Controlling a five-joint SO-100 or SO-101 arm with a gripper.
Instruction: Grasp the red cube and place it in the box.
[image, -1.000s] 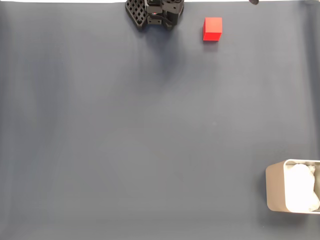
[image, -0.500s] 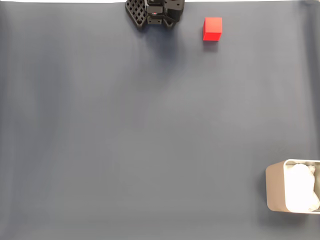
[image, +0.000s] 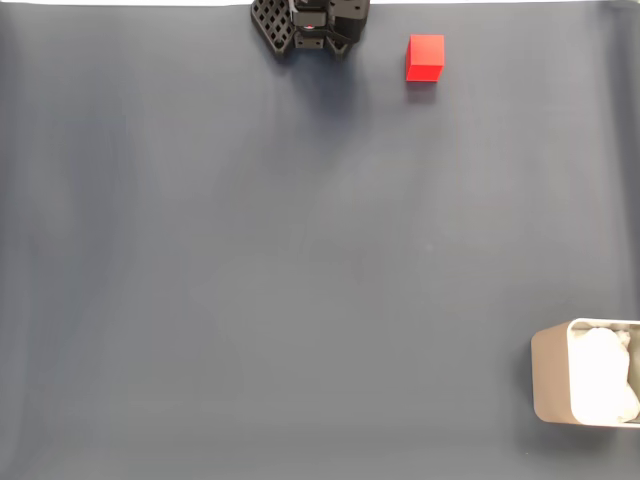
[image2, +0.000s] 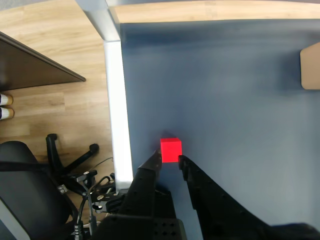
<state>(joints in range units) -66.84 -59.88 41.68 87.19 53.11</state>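
1. The red cube (image: 425, 57) sits on the dark blue-grey table (image: 300, 260) up near the 12 o'clock edge of the fixed view, a little to the right of centre.
2. Just to the left of it in that view, at about 11 to 12 o'clock, the black arm (image: 310, 25) pokes in from the top edge, apart from the cube.
3. From the wrist view, the tool (image2: 170, 159) comes up from the 6 o'clock edge, its two black fingers (image2: 150, 167) a narrow gap apart and holding nothing.
4. In the wrist view the cube (image2: 170, 150) appears right at the fingertips, towards 12 o'clock from them. I cannot tell from here whether the tips touch it or hang above it.
5. The box (image: 552, 375) stands far off at about 4 to 5 o'clock in the fixed view, cut by the right edge, with its white padding (image: 603, 385) showing inside.
6. In the wrist view a beige corner of the box (image2: 311, 67) shows at the right edge, near 2 o'clock, well apart from the cube.
7. Beyond the table's white edge (image2: 116, 105) in the wrist view lies a wooden floor (image2: 55, 100), with a black office chair (image2: 35, 190) at about 8 o'clock.
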